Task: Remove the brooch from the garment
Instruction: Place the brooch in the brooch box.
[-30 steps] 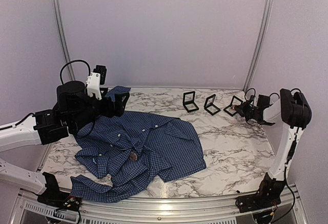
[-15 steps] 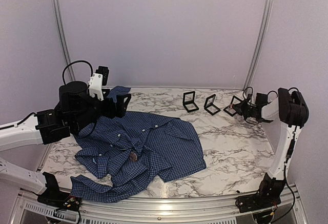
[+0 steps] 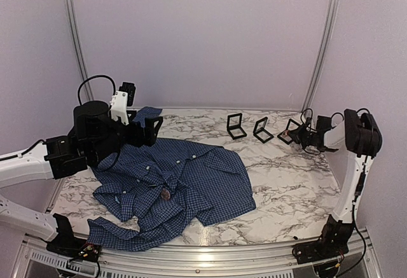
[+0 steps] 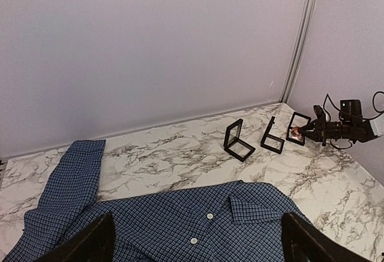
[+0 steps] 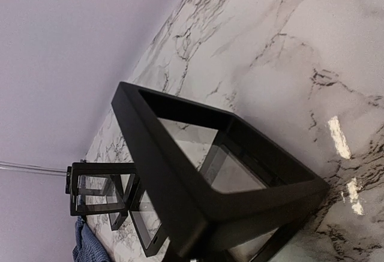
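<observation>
A dark blue checked shirt (image 3: pixel 191 170) is lying rumpled on a white marble table (image 3: pixel 286 189). The left claw (image 3: pixel 154 130) is hovering over the shirt's far left part, its two fingers spread wide and gripping nothing. The brooch (image 3: pixel 165 193), a tiny reddish-brown dot, is sitting on the shirt's front. It is lying nearer the arm bases than the left claw and slightly to its right, apart from it and untouched, and well apart from the right claw (image 3: pixel 299 137). The right claw is reaching toward the back right corner with its fingers pressed together. Its tips are sitting just beside the rightmost black square frame (image 3: pixel 289 132), which is propped open on the marble. The middle frame (image 3: pixel 262 130) and the leftmost frame (image 3: pixel 236 126) are standing in a row to the right claw's left. In the left wrist view an orange-pink speck (image 4: pixel 294 132) is showing at the right claw's tips, too small to identify.
</observation>
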Robot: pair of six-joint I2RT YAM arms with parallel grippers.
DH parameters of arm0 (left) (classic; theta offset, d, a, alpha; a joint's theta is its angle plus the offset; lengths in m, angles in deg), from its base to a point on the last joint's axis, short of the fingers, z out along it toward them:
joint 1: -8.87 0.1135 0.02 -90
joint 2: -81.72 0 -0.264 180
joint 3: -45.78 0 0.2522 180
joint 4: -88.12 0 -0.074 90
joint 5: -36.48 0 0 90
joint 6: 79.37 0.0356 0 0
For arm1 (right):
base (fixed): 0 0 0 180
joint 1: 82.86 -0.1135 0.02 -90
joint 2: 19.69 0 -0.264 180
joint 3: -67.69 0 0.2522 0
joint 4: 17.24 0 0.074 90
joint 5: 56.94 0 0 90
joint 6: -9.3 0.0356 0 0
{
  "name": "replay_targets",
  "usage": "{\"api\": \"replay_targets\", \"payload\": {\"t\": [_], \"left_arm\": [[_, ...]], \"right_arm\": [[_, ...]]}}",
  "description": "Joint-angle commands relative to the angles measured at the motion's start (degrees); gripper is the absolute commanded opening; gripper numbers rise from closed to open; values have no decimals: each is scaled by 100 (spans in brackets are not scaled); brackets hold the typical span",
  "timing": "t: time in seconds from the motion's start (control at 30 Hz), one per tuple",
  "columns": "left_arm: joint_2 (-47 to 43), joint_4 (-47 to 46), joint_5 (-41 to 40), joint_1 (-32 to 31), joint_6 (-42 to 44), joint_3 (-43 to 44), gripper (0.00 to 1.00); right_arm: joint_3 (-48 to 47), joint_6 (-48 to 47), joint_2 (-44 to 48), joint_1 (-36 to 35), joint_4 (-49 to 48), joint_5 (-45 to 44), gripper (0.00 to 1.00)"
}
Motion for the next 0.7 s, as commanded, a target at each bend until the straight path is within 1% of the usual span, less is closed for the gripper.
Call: {"api": "replay_targets", "payload": {"t": [0.0, 0.2, 0.3, 0.47, 0.57, 0.67], "left_arm": [[41, 103, 27, 40, -46, 173, 99], [38, 112, 27, 45, -48, 177, 99], [37, 112, 36, 42, -43, 177, 99], [37, 112, 44, 55, -47, 177, 99], [36, 112, 52, 50, -45, 177, 99], [37, 112, 61, 58, -36, 177, 99]], "right_arm": [[-218, -108, -154, -58, 108, 6, 0], [-277, -144, -206, -58, 194, -3, 0], [-301, -160, -198, -58, 253, -33, 2], [-322, -260, -144, -67, 403, -127, 8], [-315, -368, -41, -78, 527, -244, 16], [-288, -422, 54, -85, 620, -336, 20]]}}
